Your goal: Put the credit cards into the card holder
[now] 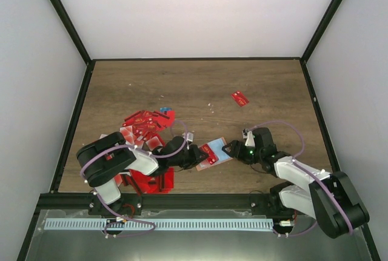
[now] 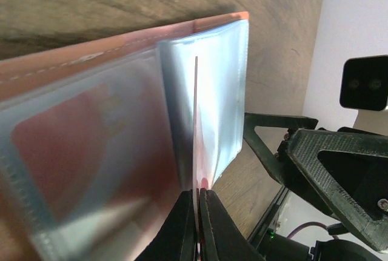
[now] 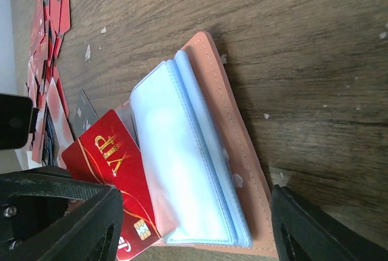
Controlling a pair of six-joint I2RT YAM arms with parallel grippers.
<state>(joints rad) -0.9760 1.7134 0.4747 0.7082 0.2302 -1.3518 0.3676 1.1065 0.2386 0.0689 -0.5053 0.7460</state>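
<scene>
brown wood-grain tbl [image 1: 200, 82] w/ white walls [image 1: 194, 6] round it, black frame posts [image 1: 65, 19].

text: "VIP", gold letters | on: red credit card [image 3: 115, 179], held in the left gripper over the open card holder [image 3: 209, 85] | view: right wrist | other cards [image 1: 145, 125] in top view: markings too small to read | elsewhere: nothing legible
</scene>
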